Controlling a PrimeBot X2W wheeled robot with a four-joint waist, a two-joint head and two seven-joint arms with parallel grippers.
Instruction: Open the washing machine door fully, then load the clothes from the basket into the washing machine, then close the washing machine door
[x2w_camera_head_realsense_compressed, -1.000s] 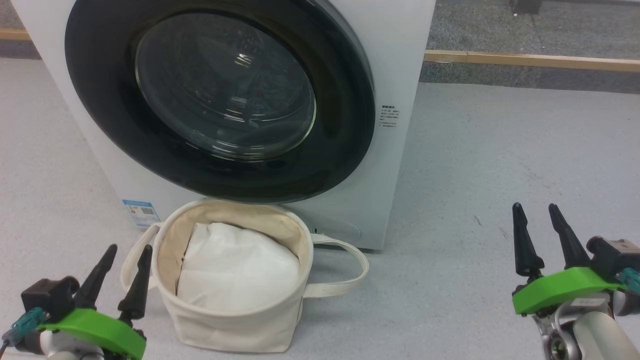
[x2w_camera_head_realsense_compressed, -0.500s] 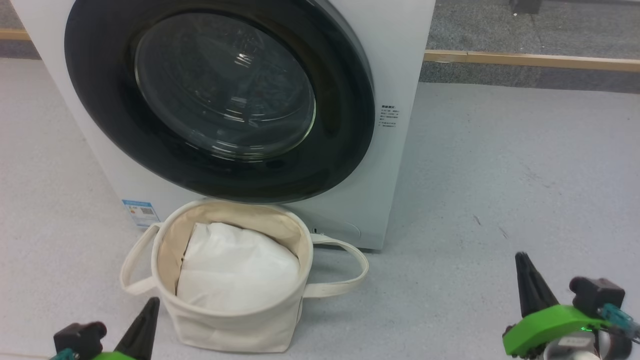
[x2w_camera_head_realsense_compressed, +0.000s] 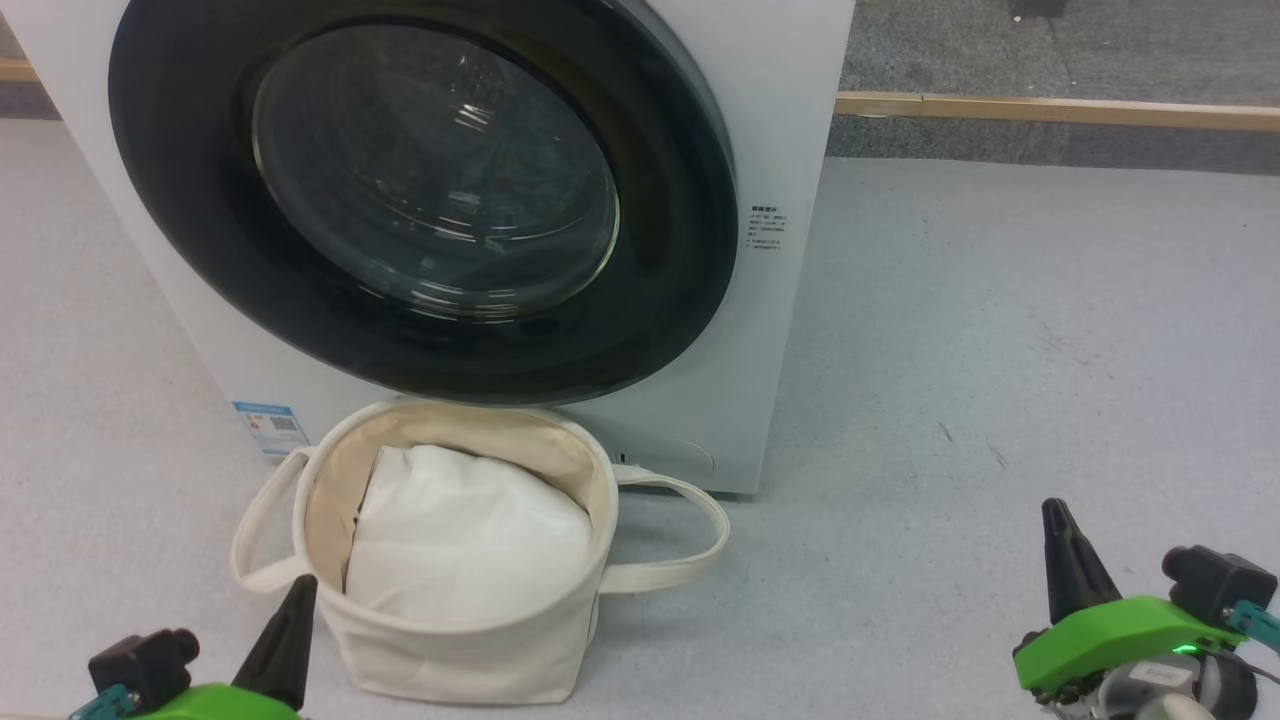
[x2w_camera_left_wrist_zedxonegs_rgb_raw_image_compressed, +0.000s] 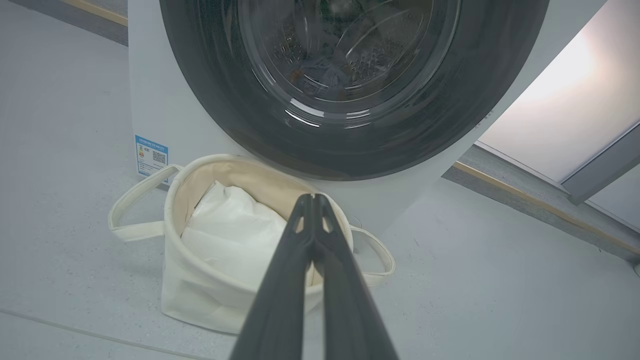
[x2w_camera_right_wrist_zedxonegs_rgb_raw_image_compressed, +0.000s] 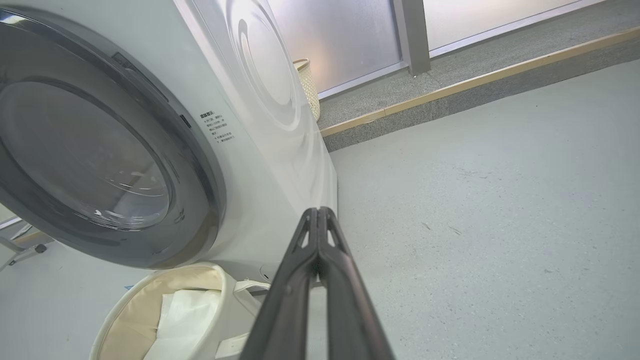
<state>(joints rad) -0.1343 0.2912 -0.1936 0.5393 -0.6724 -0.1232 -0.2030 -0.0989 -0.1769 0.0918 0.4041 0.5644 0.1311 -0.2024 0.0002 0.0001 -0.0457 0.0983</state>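
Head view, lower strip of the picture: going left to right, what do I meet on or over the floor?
left gripper, jaws shut → basket, standing on the floor in front of the washing machine → right gripper, jaws shut.

Plain white cloth (x2w_camera_head_realsense_compressed: 470, 540), grey floor (x2w_camera_head_realsense_compressed: 1000, 350), wooden strip (x2w_camera_head_realsense_compressed: 1050, 108) near frosted panels (x2w_camera_right_wrist_zedxonegs_rgb_raw_image_compressed: 345, 40).

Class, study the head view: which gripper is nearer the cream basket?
Left. The left gripper is close beside the basket, at its left wall; the right gripper is far off to its right.
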